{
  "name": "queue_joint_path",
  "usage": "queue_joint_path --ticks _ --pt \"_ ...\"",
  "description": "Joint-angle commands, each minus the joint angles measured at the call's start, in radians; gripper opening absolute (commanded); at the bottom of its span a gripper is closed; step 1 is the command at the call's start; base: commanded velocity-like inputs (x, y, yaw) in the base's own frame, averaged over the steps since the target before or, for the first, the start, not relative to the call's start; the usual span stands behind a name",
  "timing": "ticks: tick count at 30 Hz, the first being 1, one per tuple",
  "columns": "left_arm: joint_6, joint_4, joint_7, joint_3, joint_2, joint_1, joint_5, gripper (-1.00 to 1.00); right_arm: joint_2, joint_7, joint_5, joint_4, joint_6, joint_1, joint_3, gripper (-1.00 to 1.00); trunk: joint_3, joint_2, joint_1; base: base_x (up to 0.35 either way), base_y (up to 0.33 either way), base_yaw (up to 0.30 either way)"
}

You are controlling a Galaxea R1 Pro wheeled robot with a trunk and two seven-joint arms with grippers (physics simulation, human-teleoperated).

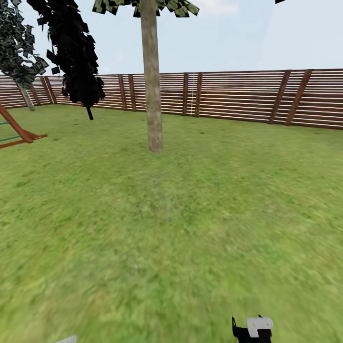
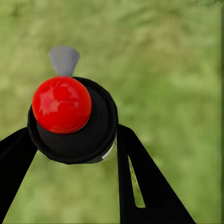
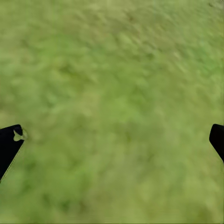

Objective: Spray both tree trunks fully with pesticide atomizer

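While you faced the pale tree trunk [image 1: 152, 81] on the lawn [image 1: 166, 228] before the slat fence [image 1: 247, 95], your left gripper [image 2: 70, 140] was clamped around the atomizer [image 2: 70, 119] (red-capped, grey nozzle), and your right gripper [image 3: 112, 140] was spread wide over grass.

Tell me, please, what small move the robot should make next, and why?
Probably roll forward toward the pale tree trunk. The left gripper already holds the atomizer, its grey nozzle pointing out over grass, but a wide stretch of lawn separates the robot from the trunk, likely too far for spray to land. The right gripper hangs open over grass.
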Motion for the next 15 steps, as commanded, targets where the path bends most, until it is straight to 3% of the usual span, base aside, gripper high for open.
queue_joint_path --ticks 1,15 --pt "-0.003 0.001 -0.001 0.007 0.000 -0.001 -0.003 -1.00 0.000 -0.006 0.010 0.001 -0.002 -0.001 -0.005 1.00 -0.001 0.000 0.000 0.339 0.000 0.000" --pt "-0.003 0.001 -0.001 0.007 -0.002 -0.001 -0.003 -1.00 0.000 -0.007 0.009 0.000 -0.002 -0.001 -0.005 1.00 -0.001 0.000 0.000 0.339 0.000 0.031"
